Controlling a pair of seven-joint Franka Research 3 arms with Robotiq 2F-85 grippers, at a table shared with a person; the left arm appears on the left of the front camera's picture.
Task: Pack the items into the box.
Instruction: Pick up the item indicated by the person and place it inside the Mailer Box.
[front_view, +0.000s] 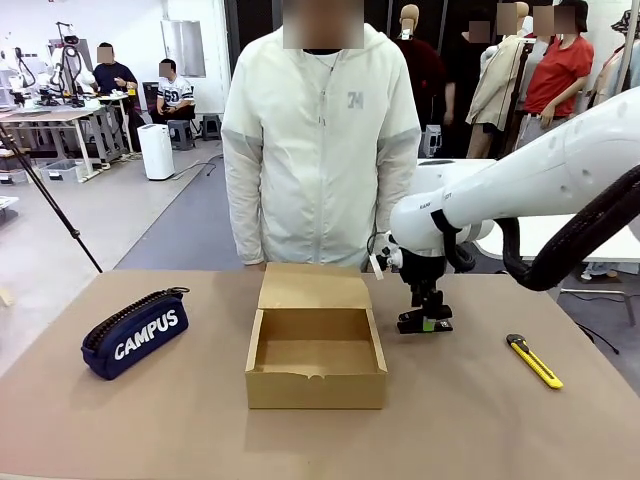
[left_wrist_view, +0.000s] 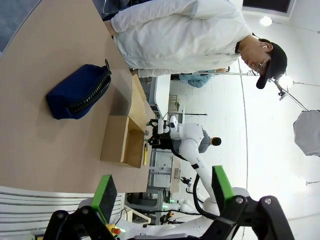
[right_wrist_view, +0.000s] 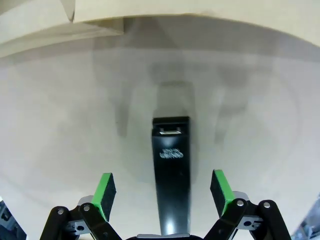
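Open shallow brown cardboard box (front_view: 315, 385) mid-table. Left gripper (left_wrist_view: 162, 187) is wide open, empty and well away. Right gripper (right_wrist_view: 162, 186) is far nearer: low over the table just right of the box, jaws fully spread, gripping nothing, straddling the small black stapler-like object (right_wrist_view: 171, 170). Its long axis runs between the pads, so closing should pinch its narrow width.

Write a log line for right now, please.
right gripper: open, straddling black stapler | left gripper: open | box: open, empty
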